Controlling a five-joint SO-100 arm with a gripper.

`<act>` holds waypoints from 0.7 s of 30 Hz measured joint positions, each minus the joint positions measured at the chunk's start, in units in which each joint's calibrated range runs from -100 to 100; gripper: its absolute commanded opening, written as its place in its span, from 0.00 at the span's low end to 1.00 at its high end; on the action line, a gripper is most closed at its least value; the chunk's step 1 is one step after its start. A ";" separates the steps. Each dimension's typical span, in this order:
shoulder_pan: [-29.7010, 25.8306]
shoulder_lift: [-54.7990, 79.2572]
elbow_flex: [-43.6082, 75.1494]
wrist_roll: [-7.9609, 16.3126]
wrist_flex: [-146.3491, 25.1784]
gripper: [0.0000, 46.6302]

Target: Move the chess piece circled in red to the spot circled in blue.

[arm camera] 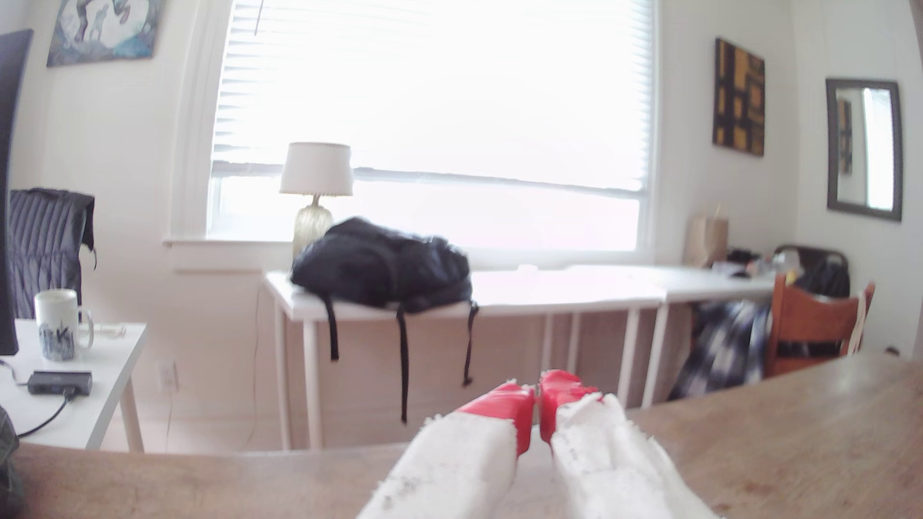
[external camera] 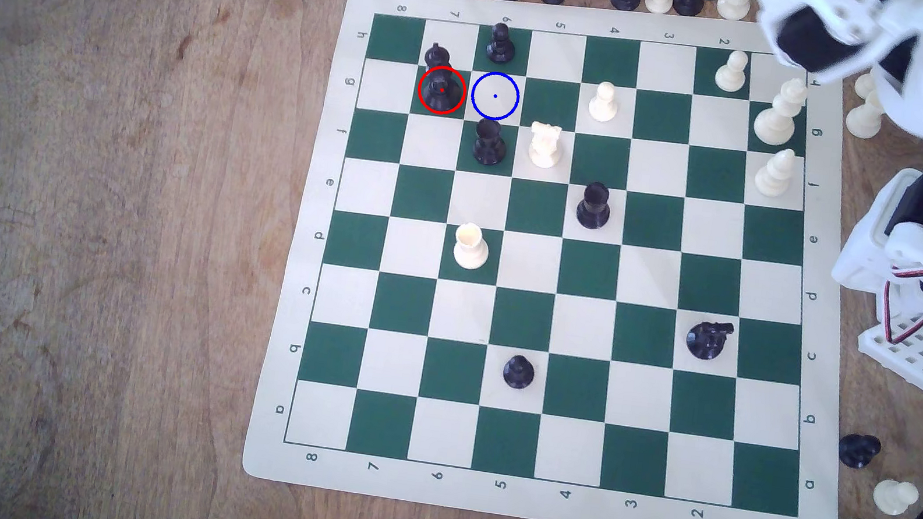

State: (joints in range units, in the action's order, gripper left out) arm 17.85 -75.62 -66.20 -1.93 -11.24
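Exterior view: circled black piece [external camera: 441, 88] upright

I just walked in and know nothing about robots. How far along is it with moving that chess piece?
Nothing looks done yet. The chess piece circled in red stands on its green square, and the spot circled in blue beside it is bare. In hand: nothing; the gripper has its red-tipped jaws shut on nothing, pointing out at the room, and the arm sits off the board's far corner. Reaching, grasping, moving and releasing all remain.
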 measured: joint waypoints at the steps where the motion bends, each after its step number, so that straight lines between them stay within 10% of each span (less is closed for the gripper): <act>1: -0.07 2.26 1.54 0.34 -0.80 0.01; 11: -4.50 26.98 24.94 0.39 -29.64 0.05; 21: -4.65 51.95 45.10 5.91 -34.82 0.11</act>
State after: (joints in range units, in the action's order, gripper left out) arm 13.20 -23.67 -21.10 3.98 -46.06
